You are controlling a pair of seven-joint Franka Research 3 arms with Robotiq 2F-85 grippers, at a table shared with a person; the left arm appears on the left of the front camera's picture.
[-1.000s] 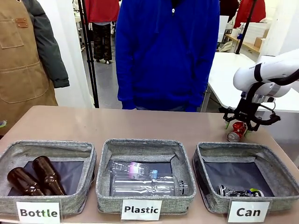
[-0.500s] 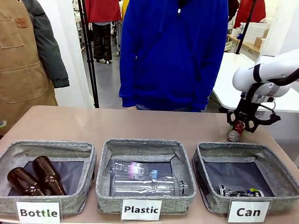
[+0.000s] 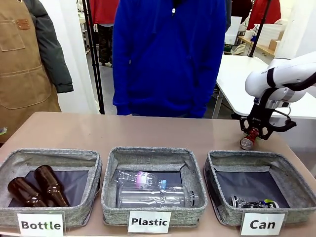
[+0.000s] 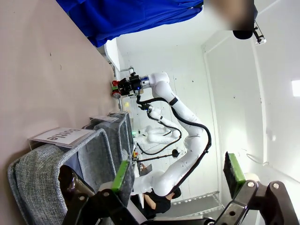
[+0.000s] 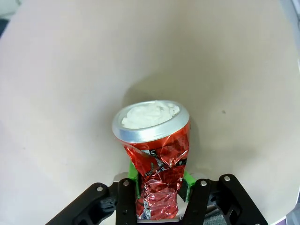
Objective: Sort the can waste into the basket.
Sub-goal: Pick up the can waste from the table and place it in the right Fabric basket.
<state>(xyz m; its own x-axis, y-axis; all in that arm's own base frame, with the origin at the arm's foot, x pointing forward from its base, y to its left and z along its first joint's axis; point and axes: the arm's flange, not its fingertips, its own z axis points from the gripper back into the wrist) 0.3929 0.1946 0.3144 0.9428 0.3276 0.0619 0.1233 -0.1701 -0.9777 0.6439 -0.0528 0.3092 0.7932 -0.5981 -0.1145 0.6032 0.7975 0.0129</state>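
A long tan bench [image 3: 148,131] runs across the scene, with a person in a blue top [image 3: 168,54] standing at its far side, roughly at the middle. Along the near edge sit three grey fabric baskets in a row. The left one, labelled "Bottle" [image 3: 49,168], holds two brown glass bottles [image 3: 37,190]. The middle one, labelled "Plastic" [image 3: 153,165], holds clear plastic bottles [image 3: 155,190]. The right one, the "Can" basket [image 3: 284,173], has a black crushed can [image 3: 252,202] with coloured print lying at its near edge, on the dark lining.

The white right arm [image 3: 276,81] comes in from the right and points down at the far right part of the bench, just beyond the "Can" basket. Its right end effector [image 3: 253,133] is clamped on the red crushed can [image 3: 248,138]; in the right wrist view the green pads [image 5: 133,174] press both sides of the can's crumpled red body [image 5: 157,173], and the silver end faces away from the fingers toward the "Can" basket. In the front view the can's silver end is at or just above the bench surface; contact cannot be judged.

The left end effector [image 4: 180,176] appears in its own wrist view with its fingers spread wide and nothing between them, next to the "Bottle" basket's grey wall [image 4: 37,173].
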